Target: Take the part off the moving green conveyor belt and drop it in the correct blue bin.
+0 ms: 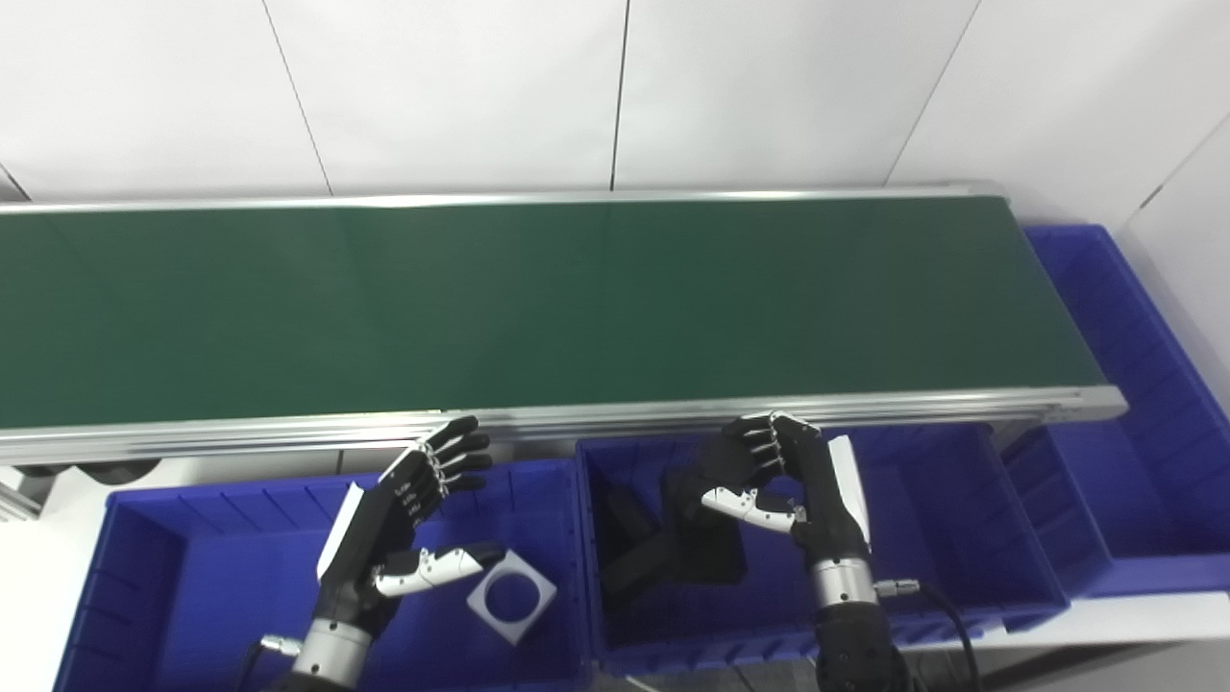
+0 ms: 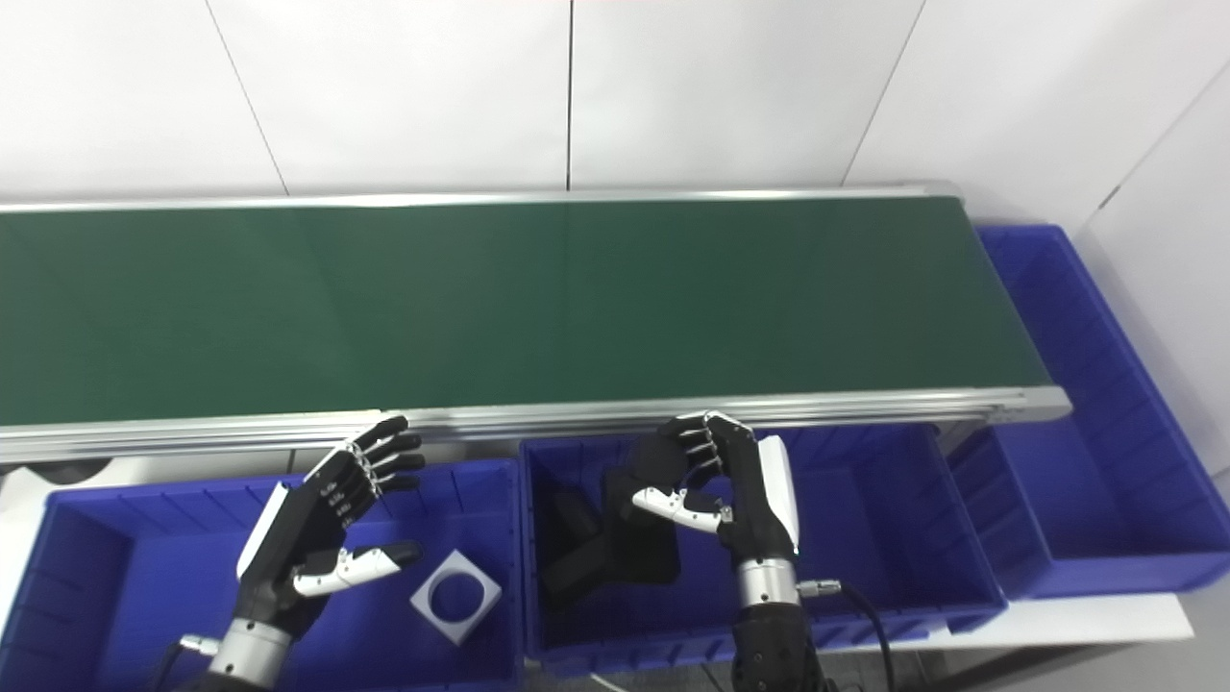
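Now your left hand [image 1: 408, 509] hovers spread wide, holding nothing, above the white square plate with a round hole [image 1: 511, 595]. Your right hand [image 1: 790, 481] hangs curled, holding a round black part over the black parts [image 1: 663, 548].

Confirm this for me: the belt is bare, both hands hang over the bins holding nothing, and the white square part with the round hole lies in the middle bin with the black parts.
Two things are wrong. The white square part lies in the left bin, beside the left hand, not in the middle bin with the black parts. The left eye view shows it. The belt is bare, but the right hand holds a round black part.
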Controlling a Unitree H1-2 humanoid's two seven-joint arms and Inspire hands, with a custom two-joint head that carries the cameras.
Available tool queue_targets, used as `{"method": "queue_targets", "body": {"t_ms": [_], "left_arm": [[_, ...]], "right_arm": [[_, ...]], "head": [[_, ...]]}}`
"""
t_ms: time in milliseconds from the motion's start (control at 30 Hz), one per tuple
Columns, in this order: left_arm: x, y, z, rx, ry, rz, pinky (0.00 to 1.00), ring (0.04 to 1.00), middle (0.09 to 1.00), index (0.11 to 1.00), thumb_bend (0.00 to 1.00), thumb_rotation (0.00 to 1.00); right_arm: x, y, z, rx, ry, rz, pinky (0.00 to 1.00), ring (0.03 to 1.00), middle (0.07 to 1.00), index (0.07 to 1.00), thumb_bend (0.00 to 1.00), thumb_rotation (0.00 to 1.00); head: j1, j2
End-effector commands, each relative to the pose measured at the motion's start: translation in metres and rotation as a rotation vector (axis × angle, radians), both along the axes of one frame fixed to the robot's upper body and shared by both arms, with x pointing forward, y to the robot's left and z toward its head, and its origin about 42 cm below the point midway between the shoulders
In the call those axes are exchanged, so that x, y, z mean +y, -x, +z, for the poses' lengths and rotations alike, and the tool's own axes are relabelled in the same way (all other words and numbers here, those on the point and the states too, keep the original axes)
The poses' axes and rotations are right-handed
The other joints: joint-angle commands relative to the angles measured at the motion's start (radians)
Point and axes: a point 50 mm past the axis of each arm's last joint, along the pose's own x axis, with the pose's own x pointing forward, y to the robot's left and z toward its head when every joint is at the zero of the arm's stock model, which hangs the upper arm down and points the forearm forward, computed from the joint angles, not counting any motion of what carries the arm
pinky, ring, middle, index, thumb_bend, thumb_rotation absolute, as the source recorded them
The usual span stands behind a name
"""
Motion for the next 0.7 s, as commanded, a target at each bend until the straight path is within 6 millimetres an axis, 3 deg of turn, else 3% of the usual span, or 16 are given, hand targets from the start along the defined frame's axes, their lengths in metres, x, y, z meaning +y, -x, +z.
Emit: {"method": "queue_targets", "body": {"t_ms": [0,300,567,600,633,667], "left_arm": [[0.002,-0.007,0.012,-0.053,0.006,-0.026,0.70,0.754,0.795,0.828,0.79,0.25],[0.003,-0.005,0.014,-0.045,0.012,-0.025,0.71,0.751,0.789,0.827,0.79,0.24],[0.004,-0.002,0.015,-0.044,0.008,-0.029,0.71,0.755,0.792,0.829,0.78,0.23],[0.003,-0.002,0.015,-0.045,0.008,-0.029,0.71,0.754,0.792,0.830,0.78,0.22],[0.003,-0.002,0.015,-0.045,0.008,-0.029,0.71,0.752,0.791,0.830,0.78,0.22],[0.003,-0.002,0.015,-0.046,0.007,-0.029,0.71,0.752,0.791,0.830,0.78,0.23]], "right_arm": [[0.002,-0.005,0.014,-0.081,0.015,0.013,0.34,0.436,0.483,0.526,0.50,0.00],[-0.006,-0.003,0.006,-0.087,0.133,0.053,0.37,0.432,0.488,0.514,0.50,0.00],[-0.006,-0.001,0.004,-0.084,0.132,0.048,0.35,0.436,0.498,0.523,0.50,0.00],[-0.006,-0.001,0.005,-0.078,0.116,0.060,0.38,0.469,0.502,0.522,0.51,0.00],[-0.006,-0.001,0.005,-0.074,0.104,0.069,0.48,0.555,0.495,0.506,0.52,0.00],[-0.007,-0.001,0.007,-0.047,0.095,0.103,0.49,0.563,0.495,0.505,0.52,0.00]], "head": [[0.002,0.003],[0.003,0.007],[0.010,0.001],[0.011,-0.001],[0.011,-0.001],[0.013,-0.003]]}}
